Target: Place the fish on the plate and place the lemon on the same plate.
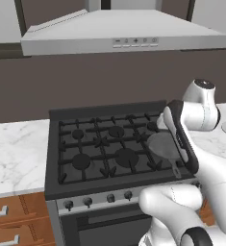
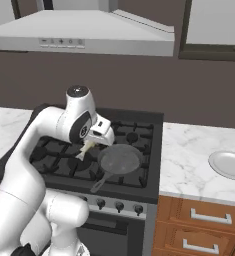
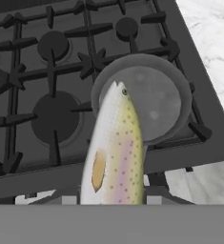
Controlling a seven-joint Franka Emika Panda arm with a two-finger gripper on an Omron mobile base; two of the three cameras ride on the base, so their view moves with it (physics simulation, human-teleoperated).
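Pale speckled fish [image 3: 116, 152] clamped in your pincer [image 2: 89, 145], hanging up off the stove [image 2: 134, 134]

Your jaws are pinched tight on it, head pointing away over the dark frying pan [image 2: 120, 161] just below and beyond. The plate [image 2: 230, 164] sits well off to your pincer's right on the marble counter [image 2: 189, 160], nothing on it.

I see a black stove [image 1: 109, 149] with a grey hood [image 1: 124, 33] above it, white marble counters [image 2: 189, 155] beside it, brown drawers [image 2: 199, 225] below them.
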